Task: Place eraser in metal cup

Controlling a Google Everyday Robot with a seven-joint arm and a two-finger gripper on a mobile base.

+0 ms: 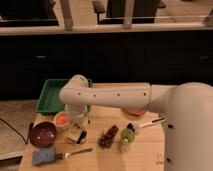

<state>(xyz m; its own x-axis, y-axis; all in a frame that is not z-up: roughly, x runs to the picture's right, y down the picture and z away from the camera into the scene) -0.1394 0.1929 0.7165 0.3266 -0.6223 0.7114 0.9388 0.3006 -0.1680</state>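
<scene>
The eraser point(74, 132), a small pale tan block, lies on the wooden table point(145, 150) below the gripper. The metal cup point(82, 136), small and dark, stands right beside the eraser on its right. My gripper point(77, 121) hangs down from the white arm's wrist point(75, 94), directly over the eraser and cup, and hovers well above them. It neither touches nor holds the eraser.
A white cup with orange contents point(62, 120) and a maroon bowl point(42, 133) stand to the left. A blue-grey sponge point(42, 156) and fork point(76, 152) lie in front. Dark grapes point(107, 136), a green cup point(126, 136) and a green tray point(49, 96) are nearby.
</scene>
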